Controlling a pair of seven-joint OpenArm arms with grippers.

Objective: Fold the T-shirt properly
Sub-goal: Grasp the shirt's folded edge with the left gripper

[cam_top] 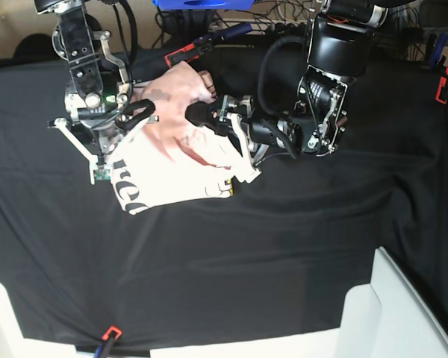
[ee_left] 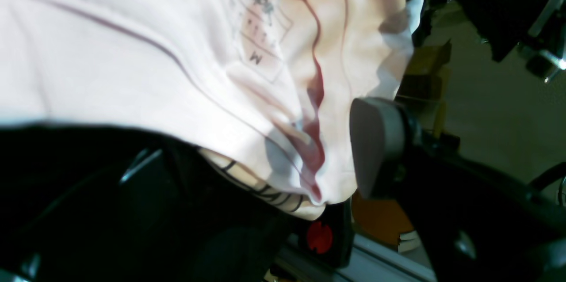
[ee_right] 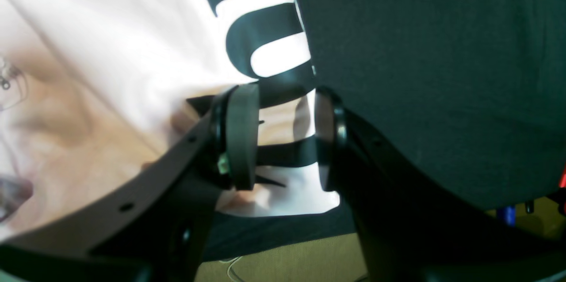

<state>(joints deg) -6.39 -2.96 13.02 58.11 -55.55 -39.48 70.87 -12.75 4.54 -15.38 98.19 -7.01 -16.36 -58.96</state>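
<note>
above black cloth [cam_top: 209,261], both claws at t-shirt [cam_top: 172,171]

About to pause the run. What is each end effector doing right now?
Left end effector: open, against the T-shirt.
Right end effector: open, straddling the T-shirt's edge.

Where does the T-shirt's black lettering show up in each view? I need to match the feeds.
Left wrist: only a sliver, bottom centre, black strokes on the T-shirt's lower hem.
Right wrist: top centre, big black-and-white letter shapes just above the right gripper.
Base: left of centre, lettering on the shirt's lower left corner, under the right gripper.
Shared landmark: the black table cloth under the shirt.
</note>
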